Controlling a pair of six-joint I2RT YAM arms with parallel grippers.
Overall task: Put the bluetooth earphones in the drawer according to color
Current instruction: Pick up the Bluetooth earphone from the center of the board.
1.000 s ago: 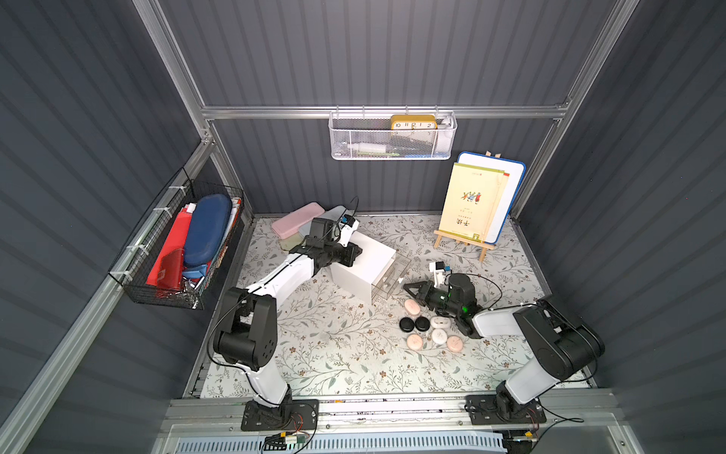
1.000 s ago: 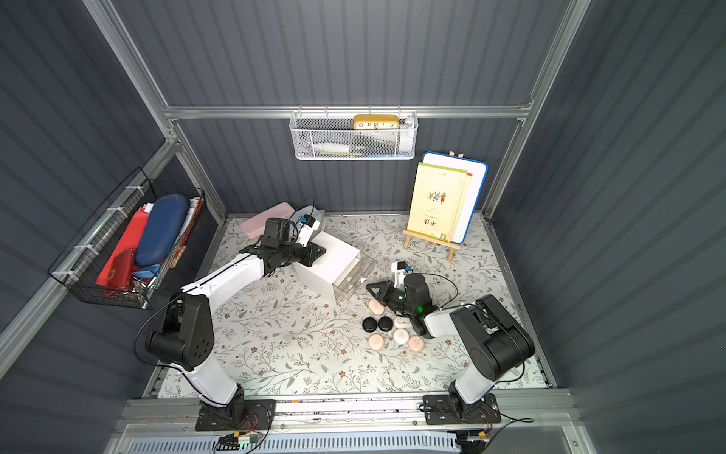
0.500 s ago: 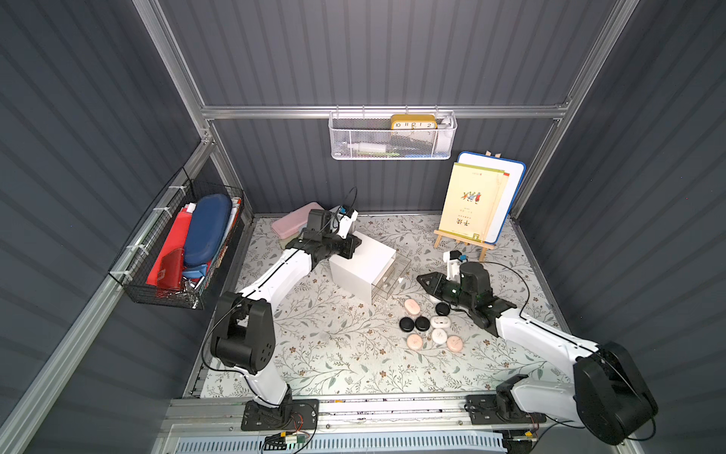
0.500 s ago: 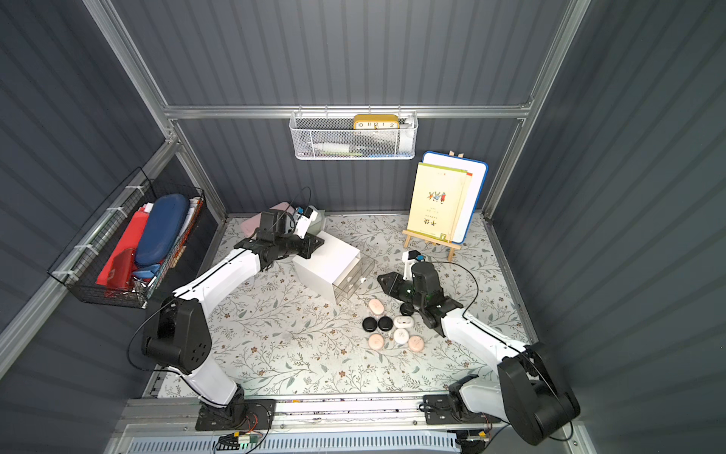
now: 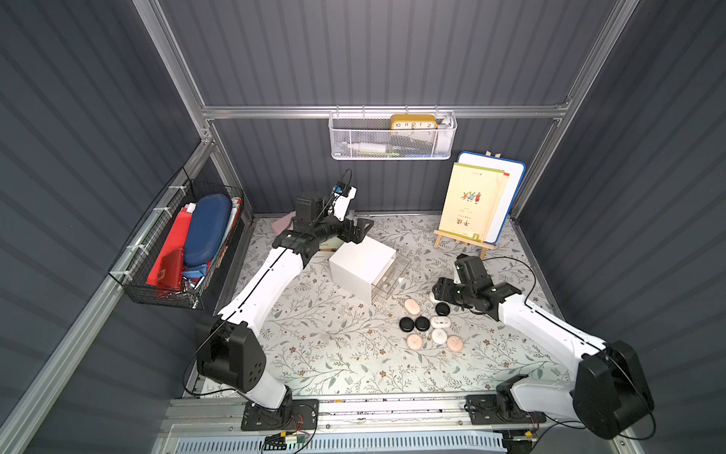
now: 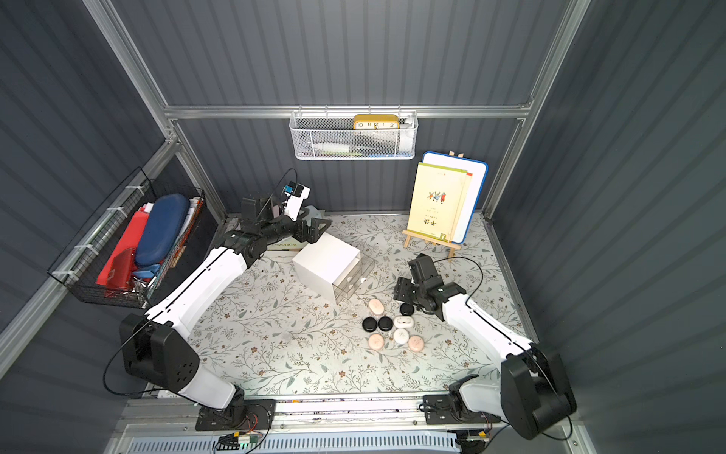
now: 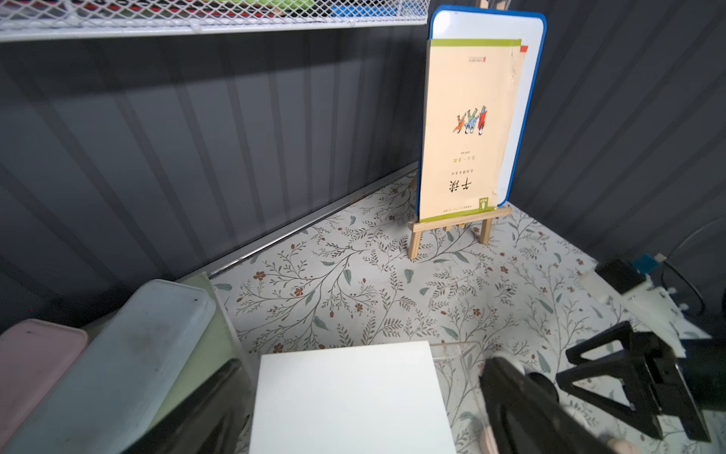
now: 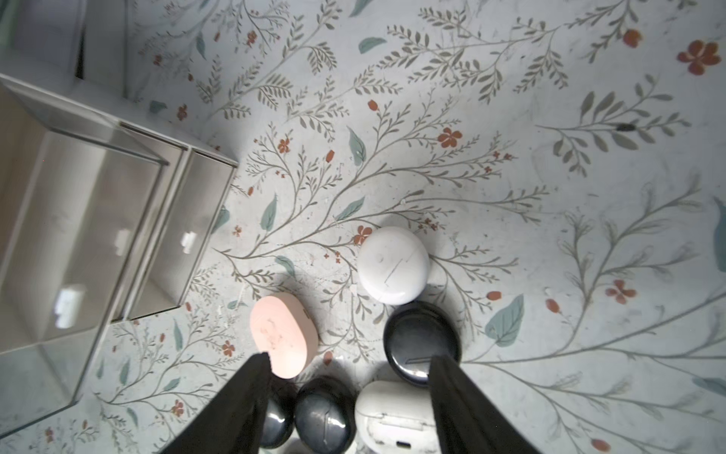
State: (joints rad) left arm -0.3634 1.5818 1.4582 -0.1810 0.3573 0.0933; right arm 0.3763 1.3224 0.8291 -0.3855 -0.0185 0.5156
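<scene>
Booklet (image 5: 469,204) on easel (image 5: 459,240), clock (image 5: 413,122) in mesh basket (image 5: 373,145), poss. pencil cases (image 7: 118,353)

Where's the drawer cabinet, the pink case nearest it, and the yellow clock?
drawer cabinet (image 5: 363,257), in a top view, white top face.
pink case (image 5: 412,306), in a top view, lid centre.
yellow clock (image 5: 413,125), in a top view, dial.

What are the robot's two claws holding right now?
Nothing. The left gripper stands open by the drawer cabinet's back corner, and the right gripper hangs open above the earphone cases, gripping none.
</scene>
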